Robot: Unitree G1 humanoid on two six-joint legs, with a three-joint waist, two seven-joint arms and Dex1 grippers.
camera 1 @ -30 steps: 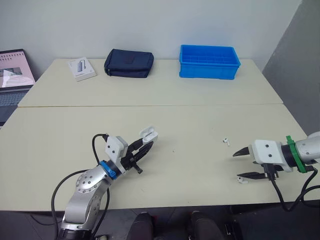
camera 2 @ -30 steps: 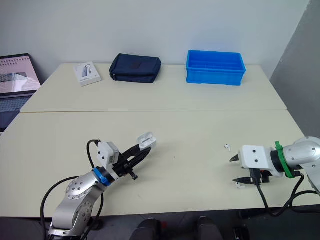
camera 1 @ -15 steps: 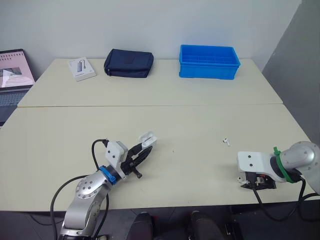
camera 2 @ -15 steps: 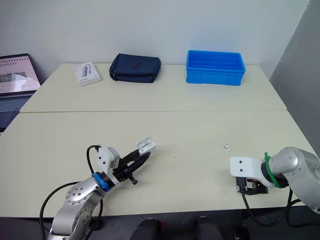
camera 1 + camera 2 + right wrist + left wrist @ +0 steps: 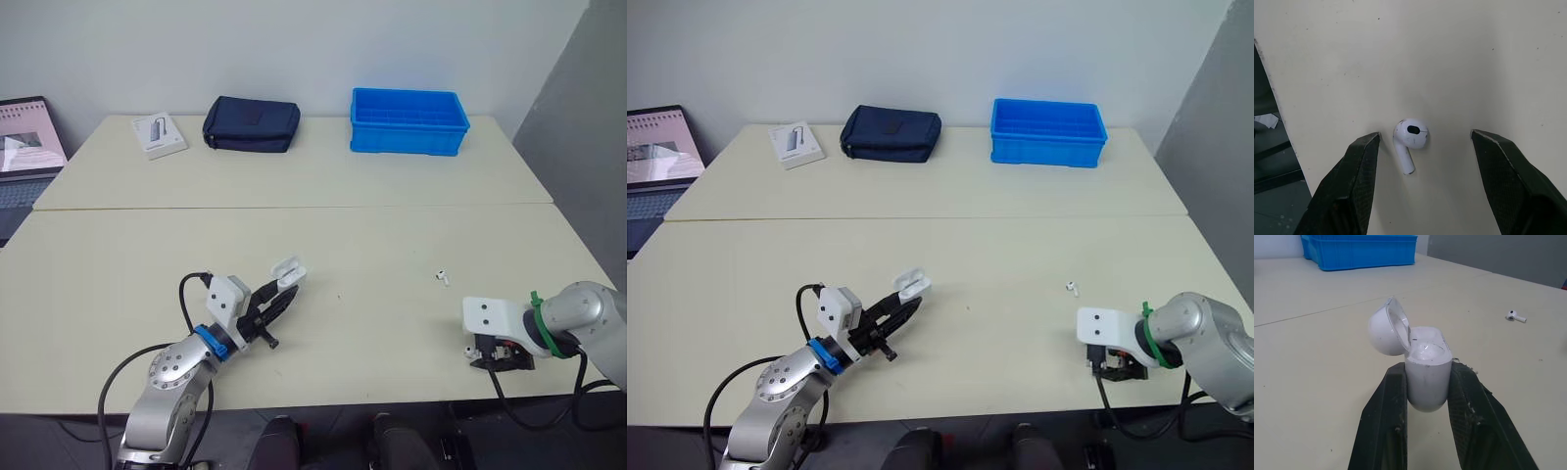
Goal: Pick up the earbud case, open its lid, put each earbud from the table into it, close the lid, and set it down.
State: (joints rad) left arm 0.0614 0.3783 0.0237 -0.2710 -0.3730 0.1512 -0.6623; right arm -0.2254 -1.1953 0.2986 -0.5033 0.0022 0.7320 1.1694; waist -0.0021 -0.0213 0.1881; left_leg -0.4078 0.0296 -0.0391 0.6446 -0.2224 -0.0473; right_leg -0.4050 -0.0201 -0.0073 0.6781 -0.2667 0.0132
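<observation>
Tabletop (image 5: pixel 392 245) — left jaws clamp open earbud case (image 5: pixel 1426 374), right jaws straddle earbud (image 5: pixel 1410 136).

From the head, the right gripper (image 5: pixel 498 356) partly covers the earbud (image 5: pixel 1409 137) beneath it. The earbud case (image 5: pixel 1426 357) has its lower body hidden between the fingers of the left gripper (image 5: pixel 1426 371). Its wells look empty, perhaps. The laptop (image 5: pixel 24 147) is cut off at the edge.
</observation>
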